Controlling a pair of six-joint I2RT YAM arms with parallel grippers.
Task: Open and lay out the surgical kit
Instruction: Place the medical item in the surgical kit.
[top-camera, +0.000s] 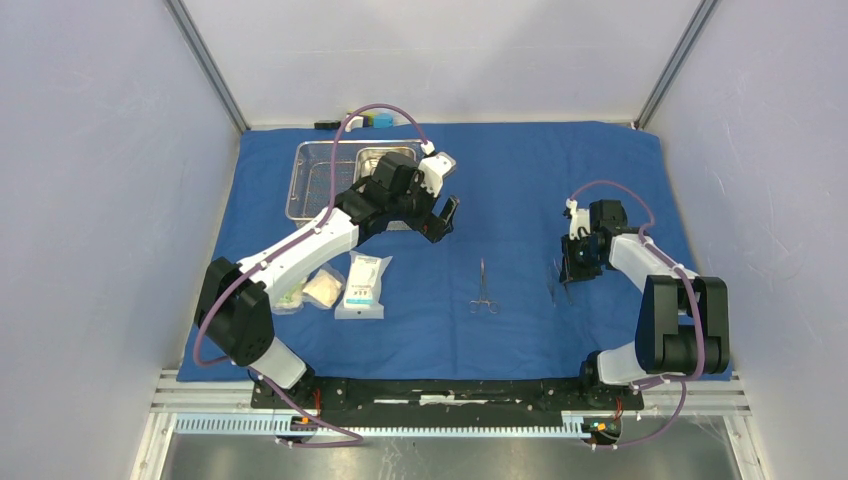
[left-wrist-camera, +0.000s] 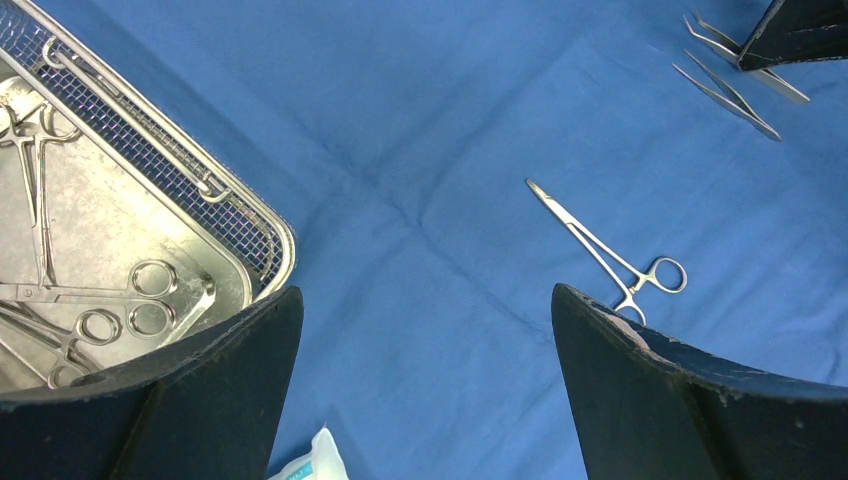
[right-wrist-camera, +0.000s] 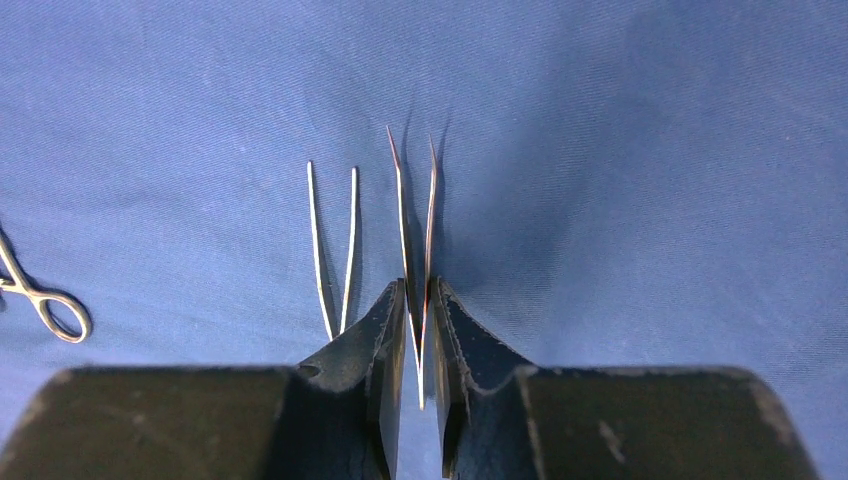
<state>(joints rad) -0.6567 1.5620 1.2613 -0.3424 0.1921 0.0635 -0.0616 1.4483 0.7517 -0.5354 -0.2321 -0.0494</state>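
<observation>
R gripper (right-wrist-camera: 420, 290) jaws narrow, apparently nipping slim steel tweezers (right-wrist-camera: 401, 215) on the blue cloth wrap (top-camera: 520, 180); 2nd pair (right-wrist-camera: 318, 240) lies just beside. L gripper (left-wrist-camera: 425, 295) jaws wide, empty, by the steel wire-mesh basket (left-wrist-camera: 130, 130) corner.

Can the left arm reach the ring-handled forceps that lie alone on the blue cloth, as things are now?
Probably yes. The left end effector is open and empty, and only bare blue cloth lies between it and the ring-handled forceps.
</observation>
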